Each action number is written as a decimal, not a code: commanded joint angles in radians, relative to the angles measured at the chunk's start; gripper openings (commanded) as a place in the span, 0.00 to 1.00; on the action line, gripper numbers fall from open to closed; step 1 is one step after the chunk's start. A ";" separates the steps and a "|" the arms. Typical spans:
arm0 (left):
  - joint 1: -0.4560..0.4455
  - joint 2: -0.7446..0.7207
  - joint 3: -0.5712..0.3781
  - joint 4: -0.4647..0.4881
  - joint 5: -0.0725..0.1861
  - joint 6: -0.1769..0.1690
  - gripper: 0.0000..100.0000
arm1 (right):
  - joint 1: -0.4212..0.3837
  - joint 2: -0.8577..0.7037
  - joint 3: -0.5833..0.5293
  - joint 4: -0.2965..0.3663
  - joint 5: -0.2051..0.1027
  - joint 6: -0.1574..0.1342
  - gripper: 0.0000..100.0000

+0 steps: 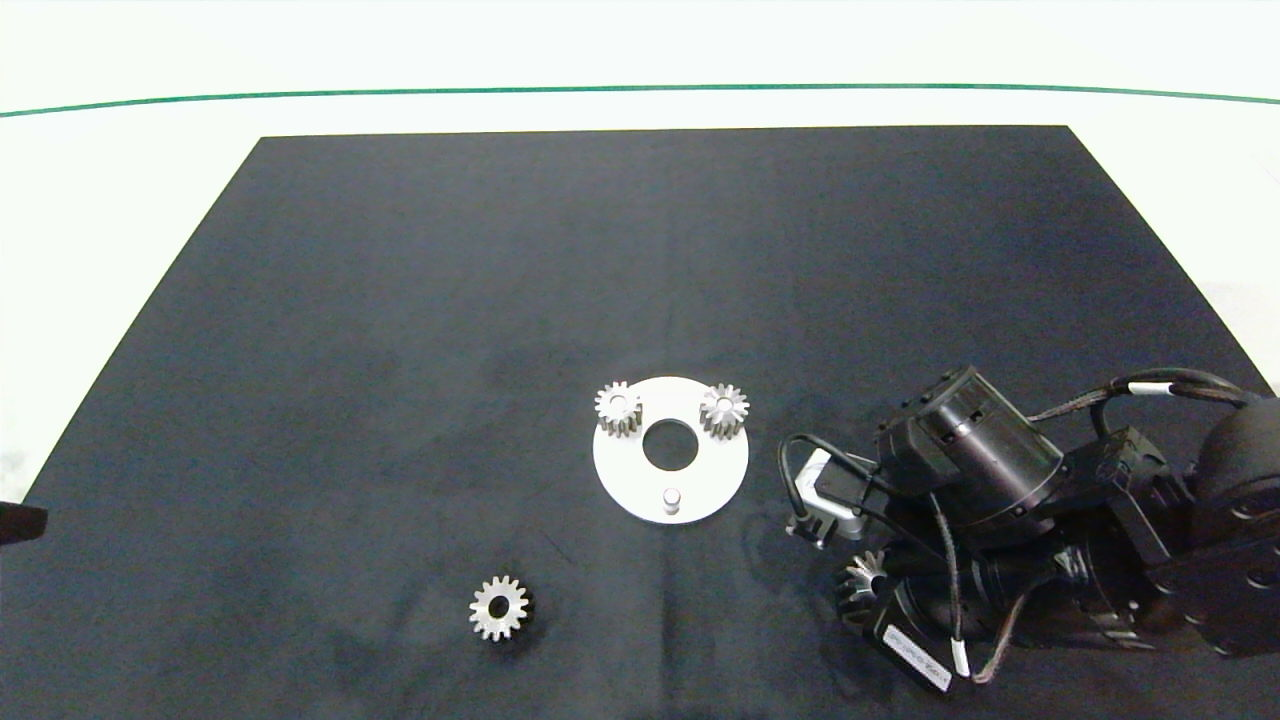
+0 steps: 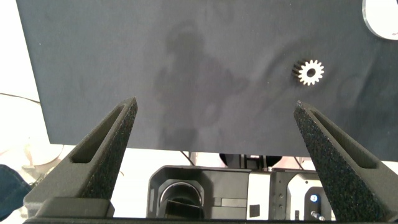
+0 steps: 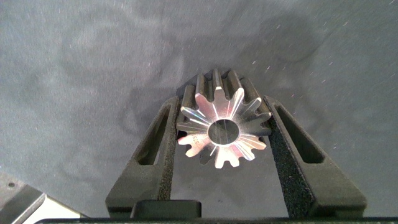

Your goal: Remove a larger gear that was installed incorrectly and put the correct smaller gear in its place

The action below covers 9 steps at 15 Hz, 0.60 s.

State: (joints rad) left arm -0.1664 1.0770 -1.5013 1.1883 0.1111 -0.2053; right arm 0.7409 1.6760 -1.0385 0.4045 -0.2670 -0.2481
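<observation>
The right gripper (image 3: 222, 134) is clamped on the larger gear (image 3: 222, 127): its two fingers (image 3: 158, 155) press the toothed rim from either side, and the gear's flat face with the round centre hole shows between them. In the head view this gripper (image 1: 868, 590) sits low over the dark mat (image 1: 400, 300), near the mat's front edge and just beside the white disc (image 1: 625, 480) on its right-hand side, with a few teeth of the held gear (image 1: 862, 577) peeping out past the wrist. The disc carries two small gears (image 1: 618, 408) on its far pegs, while its near peg (image 1: 671, 497) stands bare. The smaller gear (image 1: 499, 607) lies flat on the mat, well apart from the right fingers, on the disc's other side. The left gripper (image 2: 217, 149) hangs with its fingers (image 2: 106, 146) spread wide apart, holding nothing; the smaller gear (image 2: 309, 72) lies beyond its fingertips, off to one side.
</observation>
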 commanded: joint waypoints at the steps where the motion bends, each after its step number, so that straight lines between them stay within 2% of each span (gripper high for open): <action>1: -0.001 0.001 0.000 0.007 0.001 -0.002 1.00 | 0.002 -0.010 0.012 0.002 -0.003 -0.002 1.00; 6: -0.001 0.011 0.006 0.007 0.001 -0.002 1.00 | 0.020 -0.074 0.011 0.005 -0.008 0.003 1.00; 9: -0.001 0.023 0.009 0.007 -0.001 -0.002 1.00 | 0.035 -0.084 0.012 0.008 -0.009 0.049 1.00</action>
State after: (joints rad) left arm -0.1672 1.0906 -1.4932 1.1881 0.1096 -0.2053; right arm 0.7691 1.6028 -1.0262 0.4098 -0.2755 -0.1985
